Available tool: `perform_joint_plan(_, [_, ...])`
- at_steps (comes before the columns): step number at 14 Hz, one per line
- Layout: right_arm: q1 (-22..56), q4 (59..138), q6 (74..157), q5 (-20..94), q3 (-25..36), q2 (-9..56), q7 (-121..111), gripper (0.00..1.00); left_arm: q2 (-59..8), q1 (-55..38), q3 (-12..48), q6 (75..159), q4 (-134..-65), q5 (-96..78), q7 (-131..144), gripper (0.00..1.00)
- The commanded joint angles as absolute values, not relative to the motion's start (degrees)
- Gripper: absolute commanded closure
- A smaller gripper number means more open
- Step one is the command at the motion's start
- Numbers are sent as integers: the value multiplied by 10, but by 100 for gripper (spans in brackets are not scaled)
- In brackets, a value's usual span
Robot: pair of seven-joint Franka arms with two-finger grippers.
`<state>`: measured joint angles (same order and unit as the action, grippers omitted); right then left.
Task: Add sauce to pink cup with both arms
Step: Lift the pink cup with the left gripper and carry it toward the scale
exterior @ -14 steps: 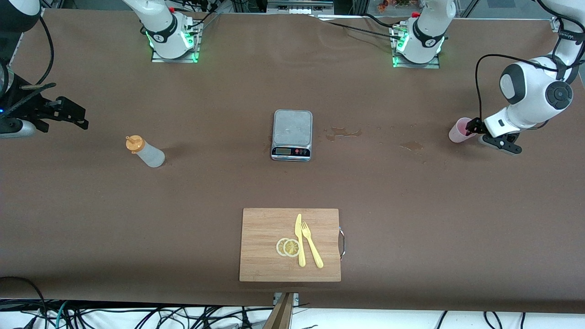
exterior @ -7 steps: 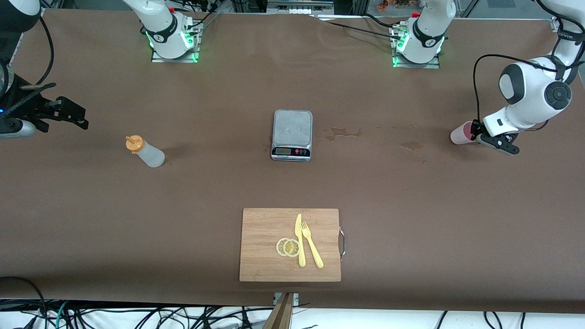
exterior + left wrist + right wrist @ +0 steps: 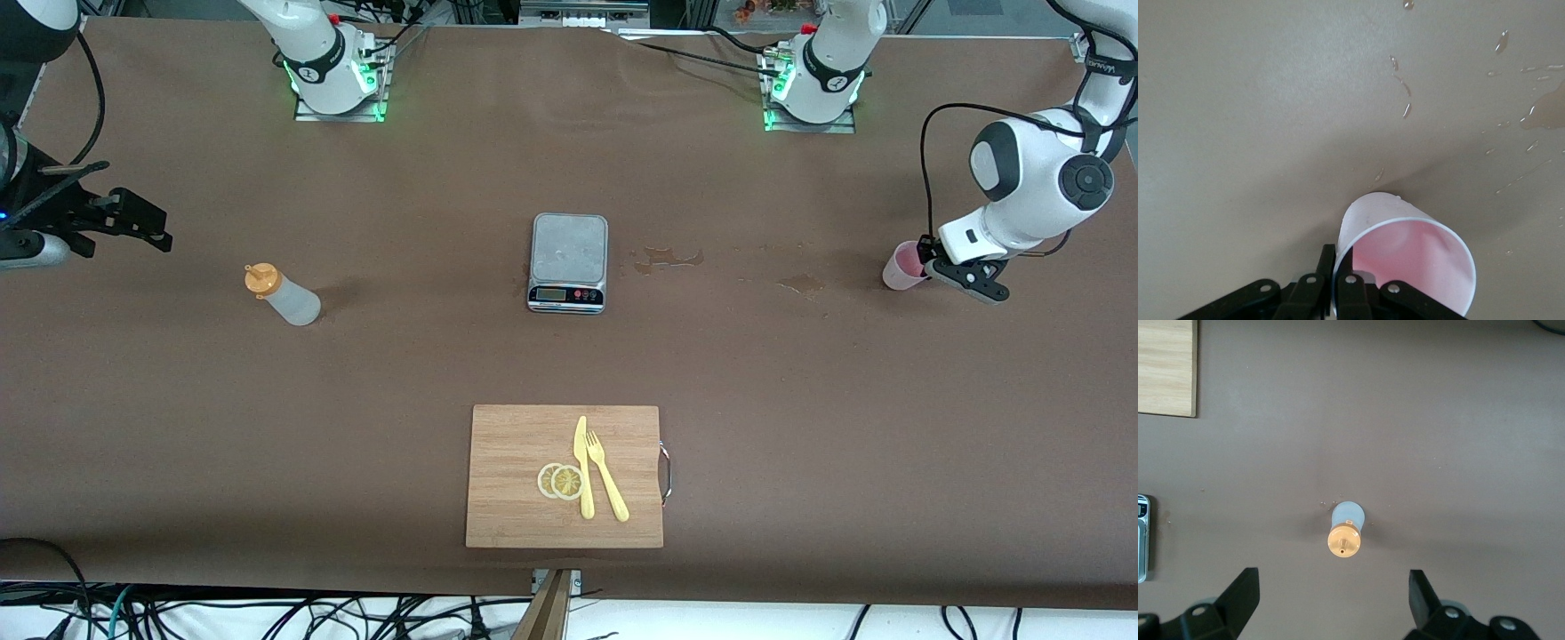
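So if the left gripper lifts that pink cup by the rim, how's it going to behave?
The pink cup looks thin-walled and empty, so probably light and a little flexible. The left gripper pinches one side of the rim, one finger inside and one outside, so the cup may tilt or swing. Spilled liquid on the table nearby suggests it could be slippery.

The sauce (image 3: 283, 296) is a small translucent whitish squeeze bottle with an orange nozzle cap, standing upright on the table toward the right arm's end. The cup (image 3: 901, 267), pale pink and tapered, is tilted at the left arm's end, its rim pinched between gripper fingers (image 3: 1350, 293).
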<state>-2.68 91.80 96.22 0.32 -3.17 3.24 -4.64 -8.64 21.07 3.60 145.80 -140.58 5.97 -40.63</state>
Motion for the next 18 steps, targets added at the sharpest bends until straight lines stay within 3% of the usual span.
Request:
perform_joint_plan(1, [-26,905,956,7,-33,36,-48,1,-45,217,74,1388,-1379,53,-405,100])
perform_joint_plan(4, [-26,906,955,9,-33,36,-50,1,-47,215,127,1261,-1283,-9,-400,100])
perform_joint_plan(9, [-26,906,954,8,-33,36,-50,1,-89,212,241,1144,-1143,-7,-245,100])
perform_joint_plan(12, [-27,907,954,9,-33,36,-50,1,-120,182,286,1122,-1095,-5,-129,100])
perform_joint_plan(18, [-28,907,953,9,-33,36,-50,1,-196,27,286,1119,-1025,-4,109,100])
